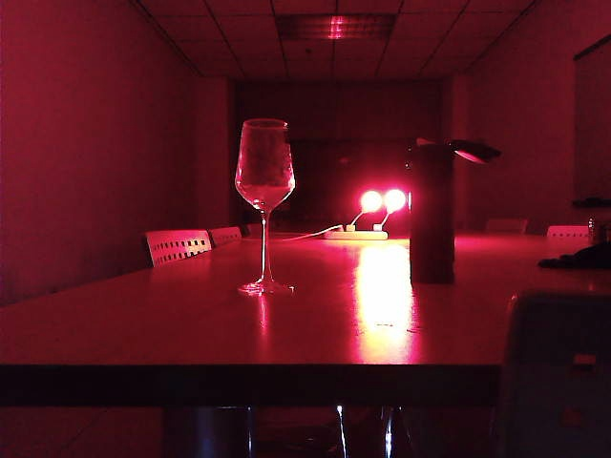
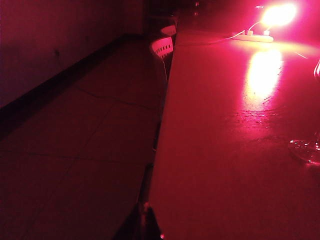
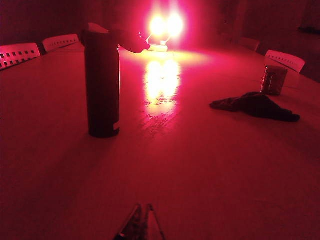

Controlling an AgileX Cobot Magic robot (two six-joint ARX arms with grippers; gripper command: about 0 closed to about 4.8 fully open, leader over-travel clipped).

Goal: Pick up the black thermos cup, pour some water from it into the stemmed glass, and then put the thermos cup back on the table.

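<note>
stemmed glass (image 1: 264, 204): upright on the table (image 1: 172, 324), at 9 o'clock of the thermos, well apart; its foot (image 2: 306, 149) shows in the left wrist view
black thermos cup (image 1: 431, 214): upright, flip lid open; also (image 3: 102, 82)
right gripper (image 3: 141, 226): fingertips closed together, empty, low over the table, thermos at its 11 o'clock
left gripper: fingertips in the left wrist view; closed
dark cloth (image 3: 255, 105): at 3 o'clock of the thermos, small can (image 3: 274, 80) beyond

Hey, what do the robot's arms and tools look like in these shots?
Little shows. In the right wrist view only the right tool appears: two slim, dark, tapering fingers pressed together under the red light. The left tool shows at the bottom of the left wrist view, and the exterior view shows neither arm. No cables or markings can be made out.
</note>
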